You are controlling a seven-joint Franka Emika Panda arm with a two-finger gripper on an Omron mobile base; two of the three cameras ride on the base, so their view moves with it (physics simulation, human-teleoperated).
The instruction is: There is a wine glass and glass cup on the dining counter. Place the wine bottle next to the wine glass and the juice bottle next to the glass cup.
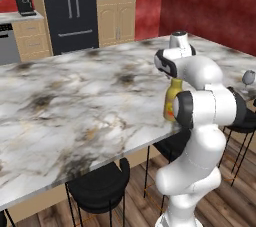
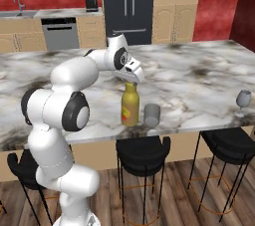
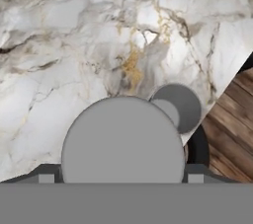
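1. The juice bottle (image 2: 130, 104) stands on the bench (image 2: 199, 78) near its front edge, the glass cup (image 2: 152, 115) just beside it at three o'clock.
2. The end effector (image 2: 133, 79) hovers over the cap, spread wide, holding nothing.
3. Risk: a sideways withdrawal could clip the neck and topple the bottle onto the cup.

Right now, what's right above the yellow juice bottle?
The gripper hangs open just over the juice bottle, at its cap. The hand covers the cap's top, so whether it touches is unclear. The glass cup stands beside the bottle on the dining counter.
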